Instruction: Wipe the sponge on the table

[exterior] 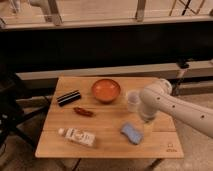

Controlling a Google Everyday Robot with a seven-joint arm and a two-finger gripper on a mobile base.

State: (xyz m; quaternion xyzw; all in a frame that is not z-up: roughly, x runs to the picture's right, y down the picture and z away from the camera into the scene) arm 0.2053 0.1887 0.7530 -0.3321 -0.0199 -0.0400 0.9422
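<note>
The light-blue sponge lies flat on the light wooden table, toward the front right. My white arm comes in from the right and bends over the table's right side. My gripper hangs below it, pointing down, just right of the sponge and a little behind it. The gripper does not touch the sponge.
An orange bowl stands at the back middle, with a clear plastic cup to its right, close to my arm. A black bar, a small red item and a white labelled bottle lying on its side occupy the left half.
</note>
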